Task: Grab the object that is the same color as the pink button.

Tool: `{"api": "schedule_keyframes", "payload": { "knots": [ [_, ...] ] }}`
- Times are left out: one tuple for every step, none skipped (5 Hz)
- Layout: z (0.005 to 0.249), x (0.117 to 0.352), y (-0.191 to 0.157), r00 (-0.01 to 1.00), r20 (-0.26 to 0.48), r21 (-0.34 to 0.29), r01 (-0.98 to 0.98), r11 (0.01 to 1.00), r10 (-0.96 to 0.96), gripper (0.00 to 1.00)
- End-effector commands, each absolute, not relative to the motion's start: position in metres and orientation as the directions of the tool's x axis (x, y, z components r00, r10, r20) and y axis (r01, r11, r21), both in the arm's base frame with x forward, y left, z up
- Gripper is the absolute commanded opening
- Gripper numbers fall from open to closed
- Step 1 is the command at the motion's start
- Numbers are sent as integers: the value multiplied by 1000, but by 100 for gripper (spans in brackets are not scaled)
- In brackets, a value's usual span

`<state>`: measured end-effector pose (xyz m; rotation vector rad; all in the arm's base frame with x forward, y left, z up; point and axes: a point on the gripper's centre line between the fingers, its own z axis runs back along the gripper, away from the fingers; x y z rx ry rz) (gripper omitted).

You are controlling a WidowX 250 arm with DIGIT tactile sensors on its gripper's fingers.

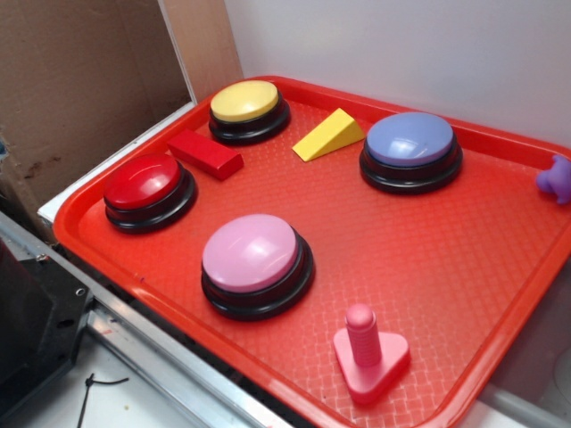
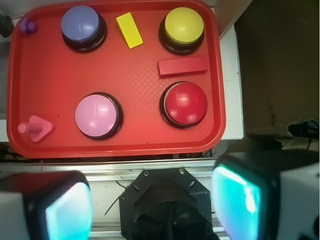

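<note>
The small pink plastic toy [image 1: 369, 353], a light, rigid triangular base with an upright ribbed peg, stands in the red tray's [image 1: 428, 259] corner near the light-pink dome button [image 1: 252, 252], best pinched across the peg by the tool [image 2: 150, 205], whose fingers stand apart high above.
</note>
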<state>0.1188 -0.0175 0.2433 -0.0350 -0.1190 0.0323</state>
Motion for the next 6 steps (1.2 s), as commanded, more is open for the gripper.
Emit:
{"api": "schedule_keyframes", "payload": {
  "knots": [
    [243, 119, -18, 992, 118, -37, -30, 999, 34, 100],
    [242, 160, -7, 992, 121, -11, -44, 999, 45, 100],
    [234, 196, -12, 996, 65, -41, -63, 997, 66, 100],
    [224, 228, -27, 997, 27, -136, 71, 988, -68, 100],
    [206, 211, -86, 946, -75, -72, 309, 948, -314, 100],
    [207, 147, -130, 838, -98, -53, 534, 844, -536, 100]
  ]
}}
